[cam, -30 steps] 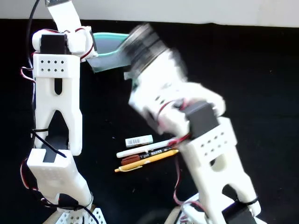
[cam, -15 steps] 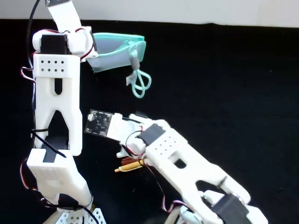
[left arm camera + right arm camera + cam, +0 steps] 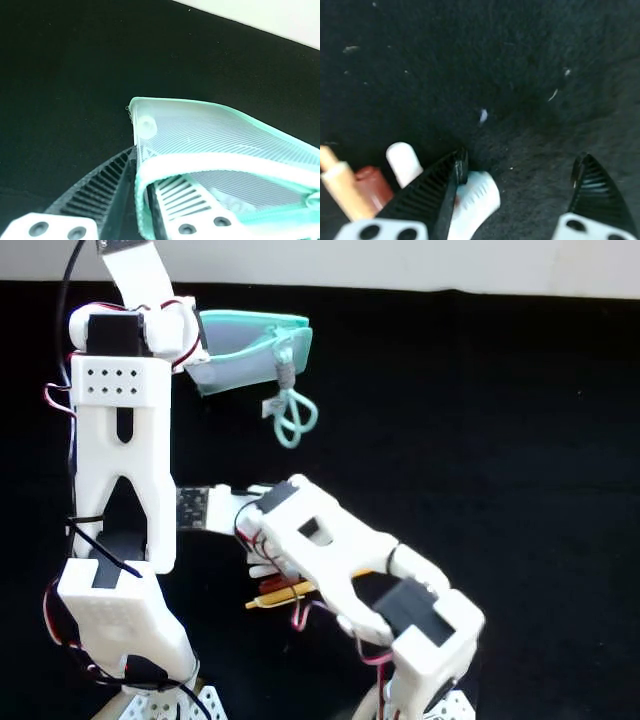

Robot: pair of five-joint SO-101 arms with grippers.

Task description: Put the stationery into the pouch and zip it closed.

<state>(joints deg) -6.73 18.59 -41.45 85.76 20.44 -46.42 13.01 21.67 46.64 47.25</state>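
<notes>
1. With my left gripper (image 3: 142, 169) I am pinching one end of the translucent mint-green zip pouch (image 3: 215, 145). Its wall is sitting between my black finger and my white finger, and the jaws are drawn almost together on it
2. The pouch is held up above the far left of the black cloth-covered table (image 3: 480, 390), with its mint cord loop (image 3: 290, 422) dangling from its right end on the near side
3. I am holding my right gripper (image 3: 522, 159) spread wide over the cloth at the near middle of the table, gripping nothing
4. Just beside one of its fingers, a white rounded pen end (image 3: 402, 161), a dark red marker (image 3: 372, 184) and a yellow-orange pen (image 3: 336, 182) are lying side by side
5. A white ribbed piece (image 3: 477, 197) is peeking out from under that same finger, and I cannot tell what it is
6. In the high view my right arm (image 3: 340, 550) is bending low over these pens, with their ends sticking out to the left
</notes>
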